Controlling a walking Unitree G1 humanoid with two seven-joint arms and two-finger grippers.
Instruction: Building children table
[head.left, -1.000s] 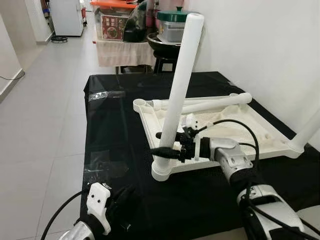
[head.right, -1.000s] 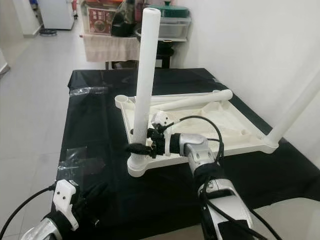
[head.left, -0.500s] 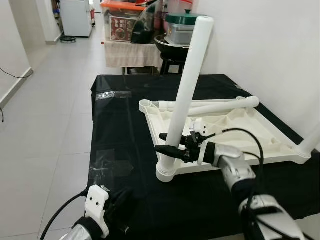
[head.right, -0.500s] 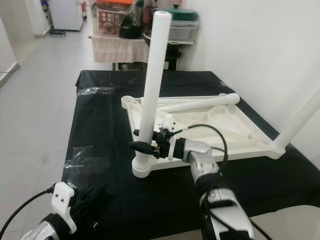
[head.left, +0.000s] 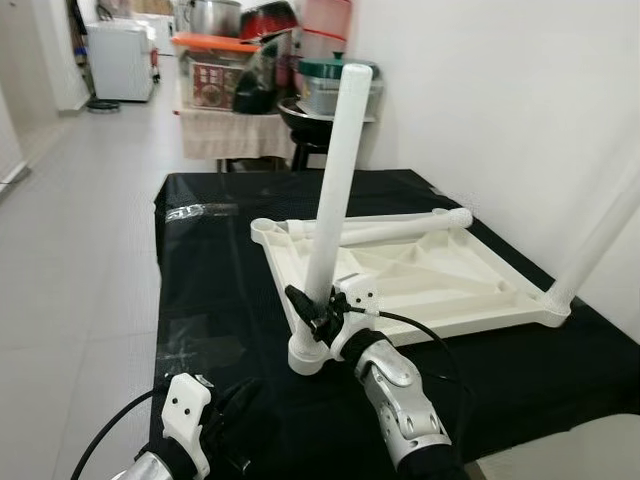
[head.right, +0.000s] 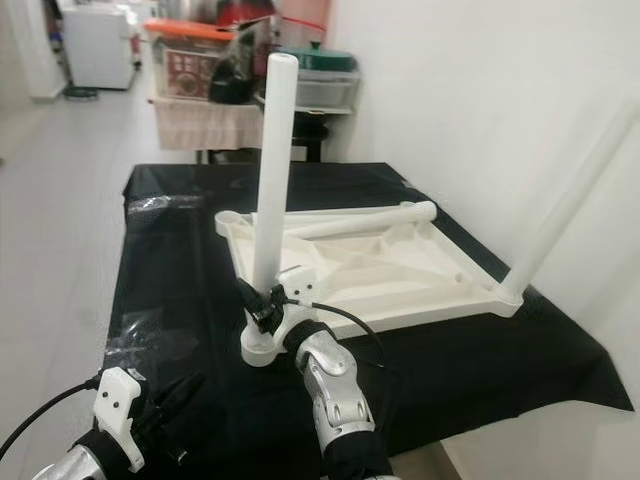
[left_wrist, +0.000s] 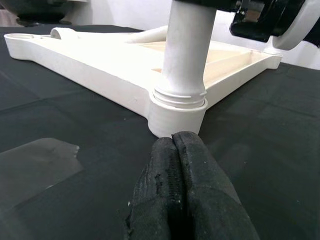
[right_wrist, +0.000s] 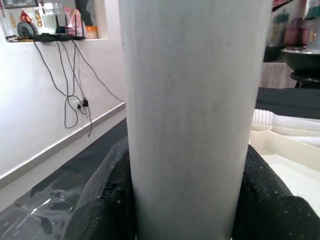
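1. The right gripper (head.left: 318, 318) is clamped around the lower part of a white table leg (head.left: 335, 190), its black fingers (right_wrist: 102, 210) pressed against both sides of the tube just above the corner socket (head.left: 310, 358).
2. The grip sits low, probably so the leg can be steadied or twisted where it enters the socket; the leg leans a little, so it may not be fully seated.
3. The table top (head.left: 430, 285) lies upside down on the black-covered worktop (head.left: 200, 300), stretching away beyond the gripper, which leaves its corner sockets facing up to take legs.
4. A loose leg (head.left: 400, 225) lies across the far edge of the table top, well beyond the gripper, and another leg (head.left: 600, 240) stands in the corner far to its right.
5. The left gripper (left_wrist: 182, 192) rests low near the socket, fingers pressed together, holding nothing.
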